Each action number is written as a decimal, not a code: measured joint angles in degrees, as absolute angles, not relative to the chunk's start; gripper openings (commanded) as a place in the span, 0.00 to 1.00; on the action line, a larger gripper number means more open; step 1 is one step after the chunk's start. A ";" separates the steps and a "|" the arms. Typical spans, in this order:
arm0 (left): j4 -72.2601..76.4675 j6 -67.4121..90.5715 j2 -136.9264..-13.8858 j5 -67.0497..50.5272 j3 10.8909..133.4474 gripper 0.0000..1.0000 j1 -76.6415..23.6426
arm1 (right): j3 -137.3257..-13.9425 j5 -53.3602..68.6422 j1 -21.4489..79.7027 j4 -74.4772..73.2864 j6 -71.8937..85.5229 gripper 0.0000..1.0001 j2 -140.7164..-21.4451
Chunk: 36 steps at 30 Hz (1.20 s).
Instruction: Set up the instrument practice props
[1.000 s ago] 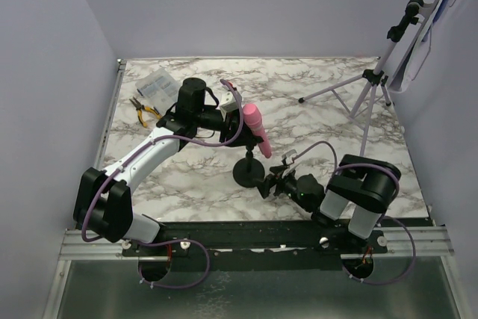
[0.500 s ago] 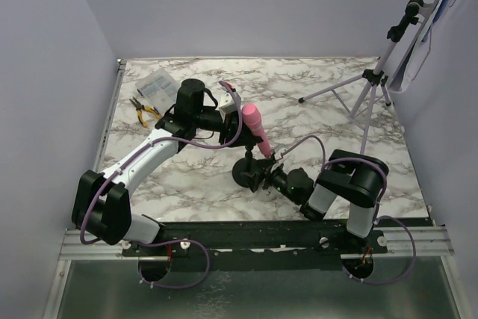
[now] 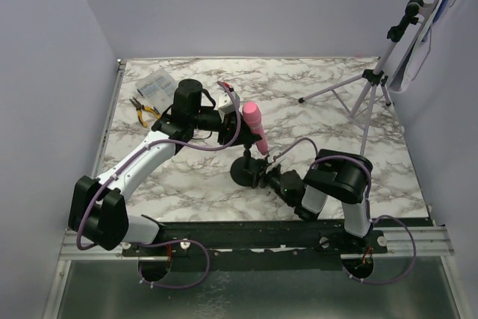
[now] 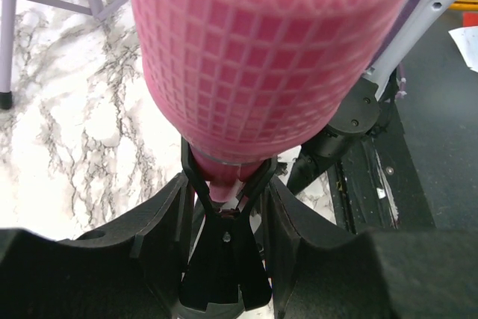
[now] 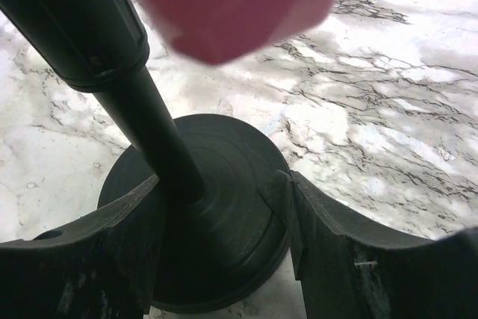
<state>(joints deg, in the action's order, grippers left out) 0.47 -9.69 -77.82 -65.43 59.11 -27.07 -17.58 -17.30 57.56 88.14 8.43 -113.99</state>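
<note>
Since a second ago the right arm has swung left, bringing the right gripper (image 3: 258, 176) up to the small black mic stand (image 3: 243, 173). Its jaws stand apart astride the stand's post, low over the round base, with a gap visible beside the post. The left gripper (image 4: 224, 196) pinches the stand's clip, in which the pink microphone sits tilted, near the middle of the table (image 3: 321, 110). The music stand (image 3: 371, 84) stands well apart, far right.
</note>
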 measured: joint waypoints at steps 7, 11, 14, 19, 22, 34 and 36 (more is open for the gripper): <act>0.80 -8.40 -75.57 -62.46 59.11 0.00 -27.14 | -18.37 -18.79 57.78 88.27 7.94 0.63 -115.20; 1.50 -7.60 -75.00 -61.82 59.24 0.00 -27.14 | -18.59 -19.14 57.80 88.29 8.12 0.65 -115.35; 1.76 -7.07 -75.00 -61.67 59.44 0.00 -27.14 | -18.65 -19.27 57.80 88.27 8.51 0.68 -115.22; 2.22 -6.42 -75.00 -60.69 59.57 0.00 -27.14 | -19.51 -19.59 57.80 88.23 8.67 0.76 -115.33; 2.33 -6.24 -74.98 -60.60 59.57 0.17 -27.14 | -19.66 -19.57 57.65 88.18 9.87 0.82 -115.42; 9.32 -5.10 -68.71 -59.94 58.13 0.84 -27.14 | -17.26 -16.16 57.71 87.29 9.39 0.91 -110.06; 11.14 -4.97 -66.85 -59.96 58.13 0.90 -27.14 | -17.39 -15.25 57.71 87.20 9.15 0.91 -110.08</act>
